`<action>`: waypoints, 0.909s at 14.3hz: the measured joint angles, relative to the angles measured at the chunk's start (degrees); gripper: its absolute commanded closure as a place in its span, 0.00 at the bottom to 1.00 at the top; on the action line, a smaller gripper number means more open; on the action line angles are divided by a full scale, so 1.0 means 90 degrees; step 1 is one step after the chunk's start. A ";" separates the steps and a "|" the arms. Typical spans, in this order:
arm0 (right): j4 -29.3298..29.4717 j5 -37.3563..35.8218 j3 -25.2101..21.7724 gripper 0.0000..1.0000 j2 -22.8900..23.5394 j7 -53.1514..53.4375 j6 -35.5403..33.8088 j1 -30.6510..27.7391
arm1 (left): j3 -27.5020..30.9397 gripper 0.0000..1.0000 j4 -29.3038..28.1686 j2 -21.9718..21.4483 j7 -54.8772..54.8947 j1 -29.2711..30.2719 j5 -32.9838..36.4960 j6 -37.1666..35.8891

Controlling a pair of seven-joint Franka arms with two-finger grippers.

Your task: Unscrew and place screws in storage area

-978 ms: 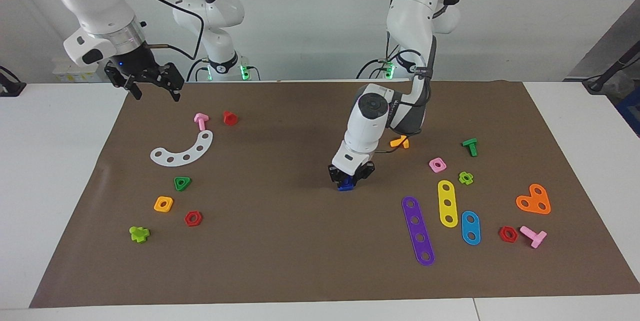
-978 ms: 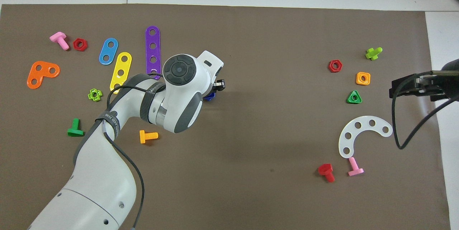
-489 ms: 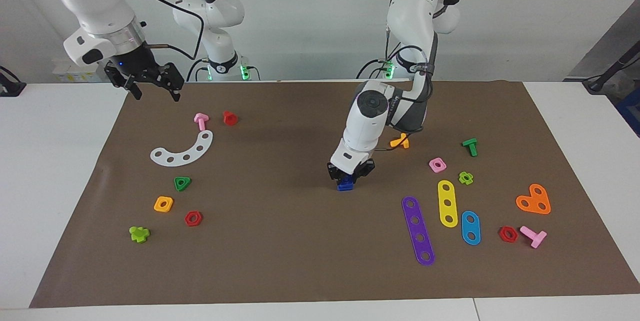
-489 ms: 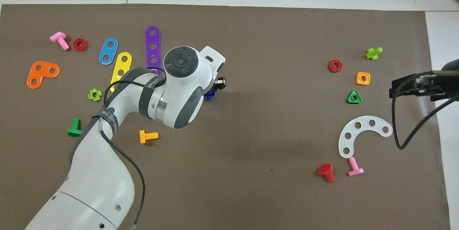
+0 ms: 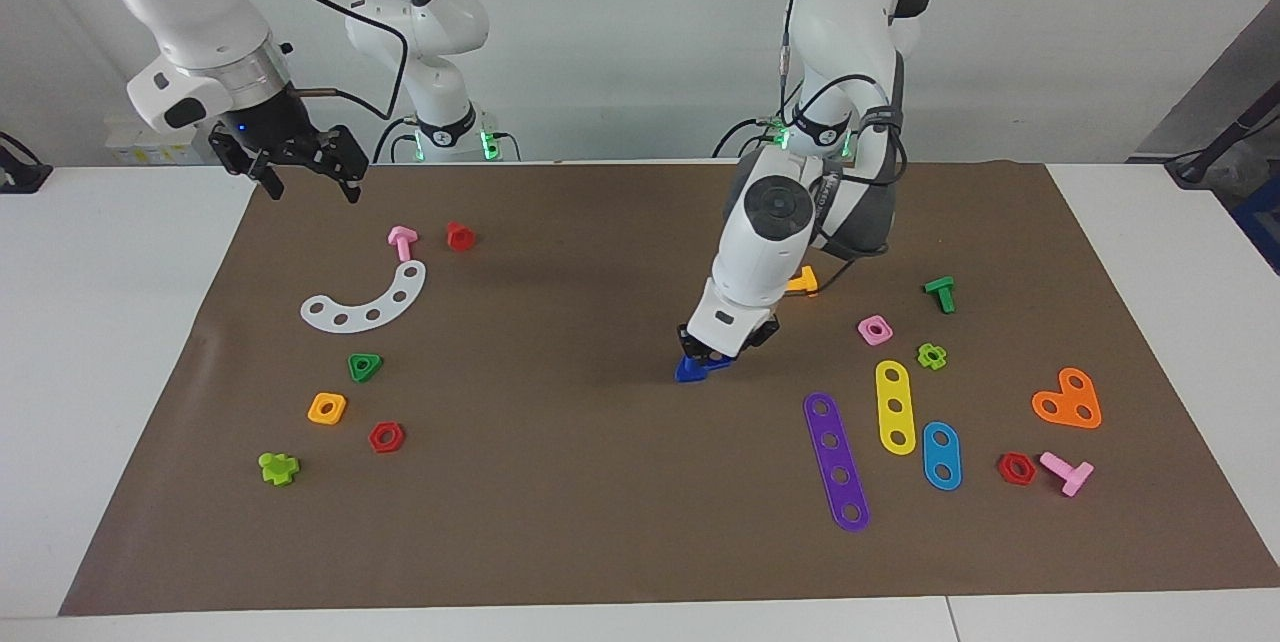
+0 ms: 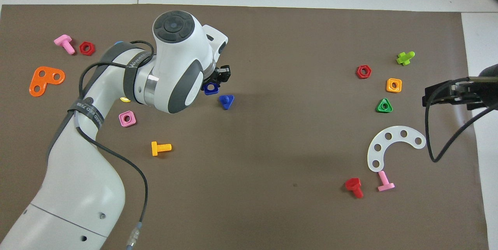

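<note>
Brown paper covers the table, scattered with glossy plastic toy parts. Near its middle lies the blue screw, a flat triangular head with a short round stem, resting bare on the paper. Just beside it, toward the left arm's end, is a blue square nut with a round hole. The left gripper hangs low over that nut; the arm's white casing hides much of the fingers, and whether they grip the nut or stand apart cannot be told. The storage area, toward the right arm's end, holds a thin white curved strip with five holes and a green triangular nut. The right gripper waits in the air over the paper's edge there, its black fingers spread apart and holding nothing.
</note>
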 measured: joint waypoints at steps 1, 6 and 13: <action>0.0000 0.0000 0.0000 0.00 0.0000 0.0000 0.0000 0.0000 | 0.0004 0.78 0.0025 0.0000 0.0095 0.0184 -0.0001 -0.0041; 0.0000 0.0000 0.0000 0.00 0.0000 0.0000 0.0000 0.0000 | 0.0014 0.79 -0.0405 -0.0201 0.1526 0.1136 -0.0023 -0.0077; -0.0049 0.0006 0.0028 0.00 -0.0003 0.0000 0.0076 0.0015 | -0.0086 0.76 -0.2837 -0.1141 0.2039 0.1265 -0.0029 0.1652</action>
